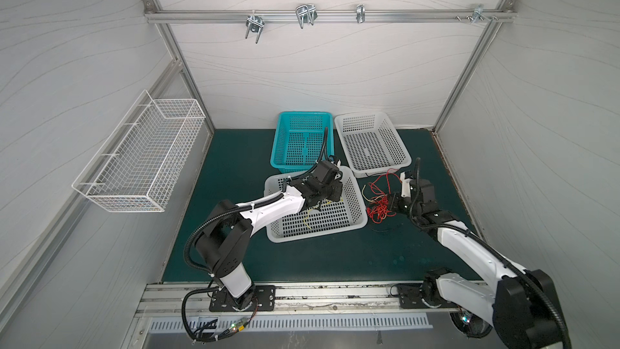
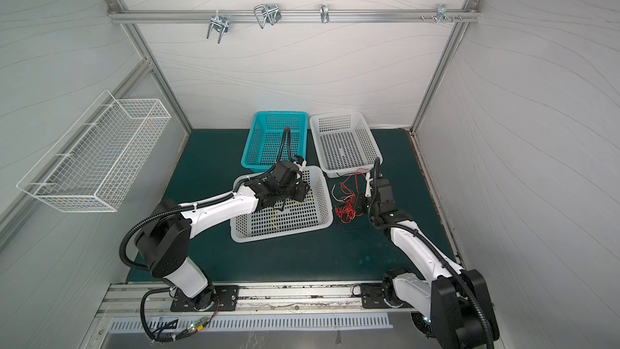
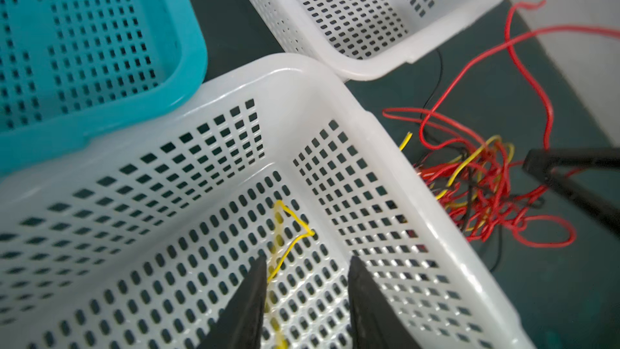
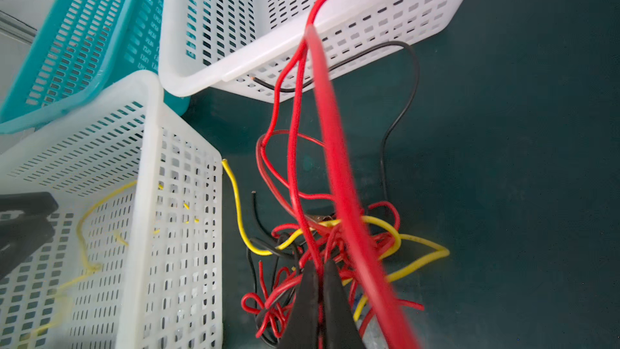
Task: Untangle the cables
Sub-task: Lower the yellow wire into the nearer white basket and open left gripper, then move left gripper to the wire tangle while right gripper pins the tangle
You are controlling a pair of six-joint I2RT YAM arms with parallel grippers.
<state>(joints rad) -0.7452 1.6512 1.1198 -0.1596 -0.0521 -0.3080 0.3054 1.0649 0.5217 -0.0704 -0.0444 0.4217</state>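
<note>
The cables (image 1: 379, 203) (image 2: 347, 208) lie as a tangle of mostly red wires, with some yellow and black, on the green mat right of the near white basket (image 1: 355, 226). My right gripper (image 4: 320, 263) is shut on a red strand in that tangle (image 4: 335, 240), and a red wire rises past the lens. A single yellow cable (image 3: 288, 240) (image 1: 310, 218) lies loose on the basket floor. My left gripper (image 3: 307, 260) hangs over it inside the basket, open. The yellow wire runs beside one finger, and nothing is pinched.
A teal basket (image 1: 278, 149) and a second white basket (image 1: 402, 152) stand behind, touching the near one. A black wire runs under the far white basket's edge (image 4: 335, 68). A white wire rack (image 1: 141, 156) hangs on the left wall, and metal hooks (image 1: 305, 16) on the back rail.
</note>
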